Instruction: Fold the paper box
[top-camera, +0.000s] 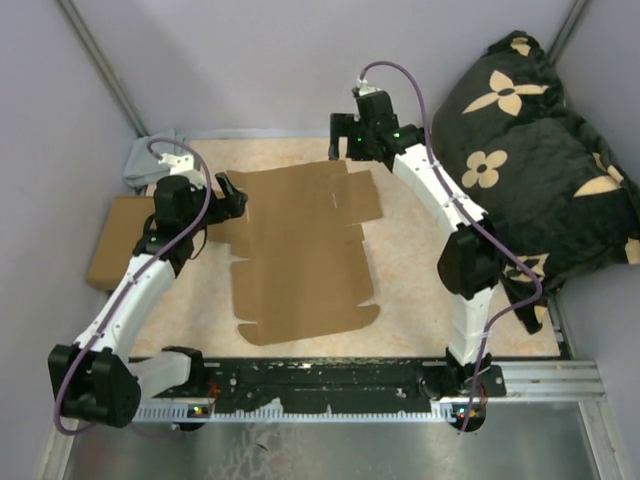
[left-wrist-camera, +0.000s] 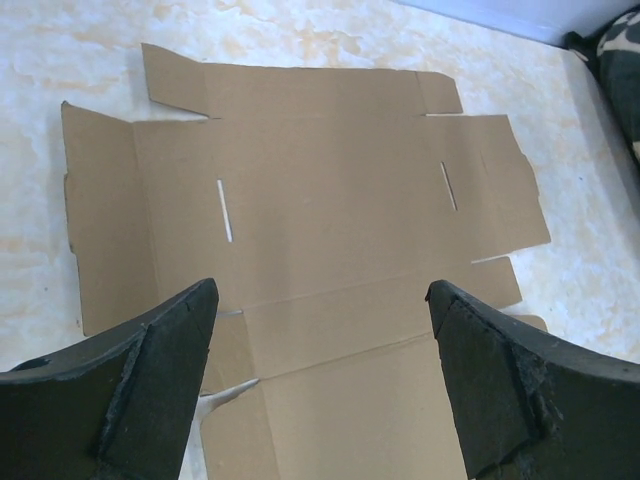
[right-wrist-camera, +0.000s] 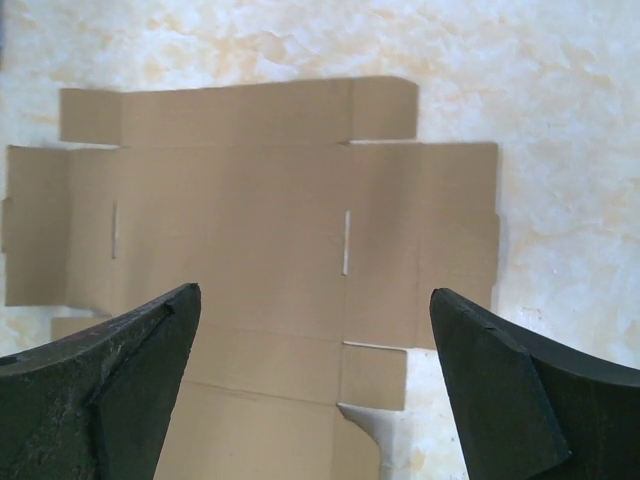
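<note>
Well, from above the left arm hides the paper box's (top-camera: 300, 250) 9 o'clock edge, and a plain carton (top-camera: 112, 250) behind that arm shows only in part. Each wrist view cuts off the near part of the sheet behind its own fingers. Neither pincer touches the card.

The paper box lies flat and unfolded at the middle of the desk (top-camera: 420, 260). In the top view its long axis runs from 12 to 6 o'clock. The end with the side flaps and two slits sits at 12, and the broad plain panel at 6.

Your left arm reaches up from 7 o'clock with its wrist turned toward 3. The left pincer (left-wrist-camera: 320, 290) is spread wide over the sheet's far-left flap. Your right arm climbs from 5 o'clock and bends over toward 12. The right pincer (right-wrist-camera: 315, 292) is also wide apart, looking down over the far edge.
</note>
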